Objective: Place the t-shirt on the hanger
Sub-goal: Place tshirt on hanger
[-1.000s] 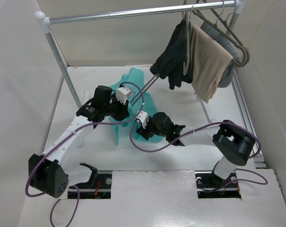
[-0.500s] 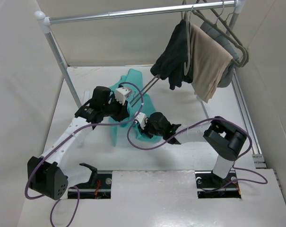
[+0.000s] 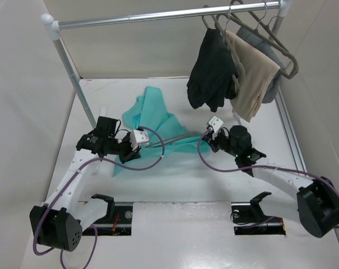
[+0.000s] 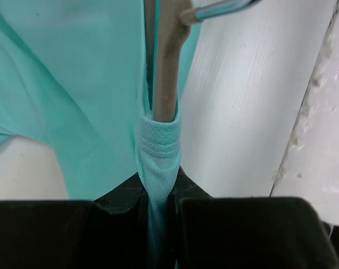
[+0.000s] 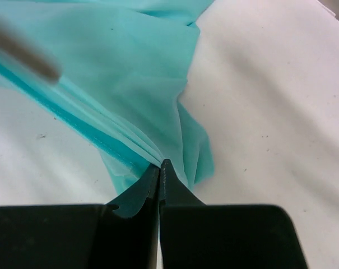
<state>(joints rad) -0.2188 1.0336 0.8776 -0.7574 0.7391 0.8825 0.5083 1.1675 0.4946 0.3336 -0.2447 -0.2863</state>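
Note:
The teal t-shirt (image 3: pixel 149 115) lies crumpled on the white table (image 3: pixel 175 174), pulled out between both grippers. A slim hanger (image 3: pixel 172 138) lies across it. In the left wrist view the hanger's beige arm (image 4: pixel 165 78) runs into the shirt's ribbed neck band (image 4: pixel 158 143), with its metal hook (image 4: pixel 222 8) above. My left gripper (image 4: pixel 158 184) (image 3: pixel 147 144) is shut on that band. My right gripper (image 5: pixel 160 164) (image 3: pixel 206 136) is shut on a gathered fold of the t-shirt (image 5: pixel 119 73) at its right edge. The hanger (image 5: pixel 23 49) shows blurred at the upper left of the right wrist view.
A clothes rack's rail (image 3: pixel 158 15) spans the back, its left pole (image 3: pixel 74 81) slanting down to the table. A black garment (image 3: pixel 211 73) and a beige garment (image 3: pixel 253 75) hang at the right end with spare grey hangers (image 3: pixel 278 47).
My right gripper closed on the shirt's edge and swung right with it. The left arm drew back to the left, stretching the shirt between them. The hanging garments shifted.

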